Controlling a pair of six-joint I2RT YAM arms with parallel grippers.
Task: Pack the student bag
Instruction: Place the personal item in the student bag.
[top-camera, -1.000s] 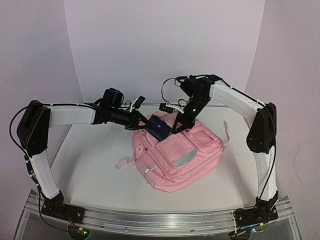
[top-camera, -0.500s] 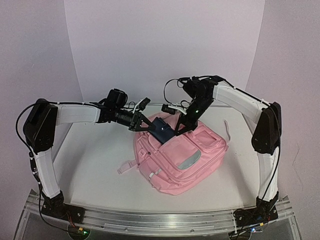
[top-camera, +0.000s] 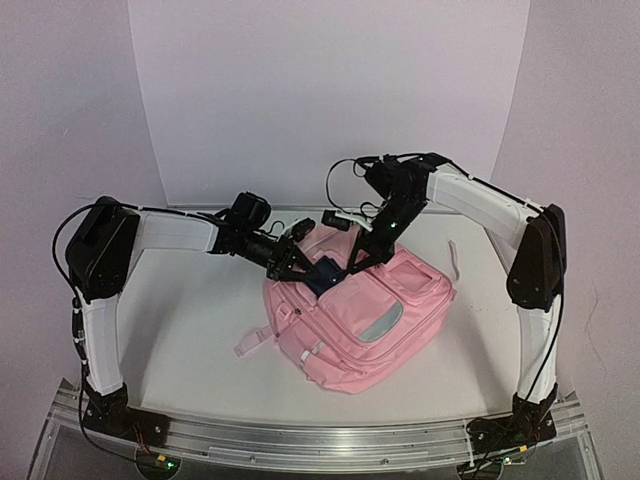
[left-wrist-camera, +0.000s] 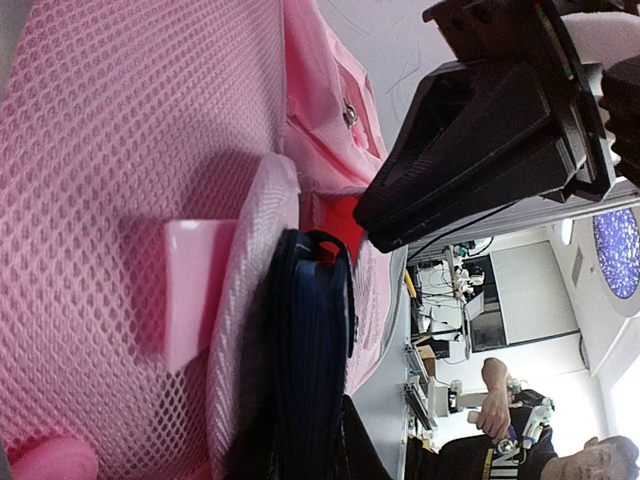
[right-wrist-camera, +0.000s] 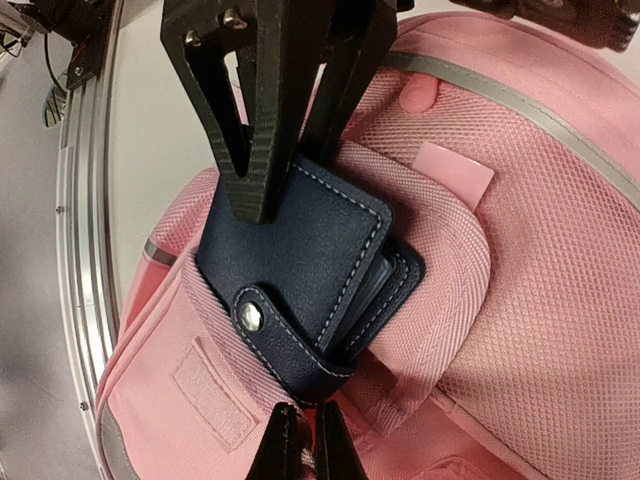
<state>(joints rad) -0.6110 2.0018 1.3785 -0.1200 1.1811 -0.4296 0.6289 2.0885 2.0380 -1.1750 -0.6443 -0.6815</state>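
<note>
The pink student bag (top-camera: 370, 320) lies in the middle of the table, a front pocket gaping open. My left gripper (top-camera: 298, 262) is shut on a dark blue snap wallet (top-camera: 322, 275) and holds it partly inside that pocket. In the right wrist view the wallet (right-wrist-camera: 300, 270) stands between the left fingers (right-wrist-camera: 245, 120) and its lower end sits in the pocket. My right gripper (right-wrist-camera: 300, 445) is shut on the pocket's pink edge and holds it up. The left wrist view shows the wallet (left-wrist-camera: 305, 340) edge-on against pink mesh (left-wrist-camera: 120, 130).
The white table (top-camera: 180, 330) is ringed by white walls. An aluminium rail (top-camera: 300, 435) runs along the near edge. A bag strap (top-camera: 250, 340) trails to the left and another (top-camera: 452, 262) to the right.
My left gripper has moved right and down, and the wallet has gone deeper into the pocket. The bag has shifted a little to the right. The right gripper still holds the pocket edge.
</note>
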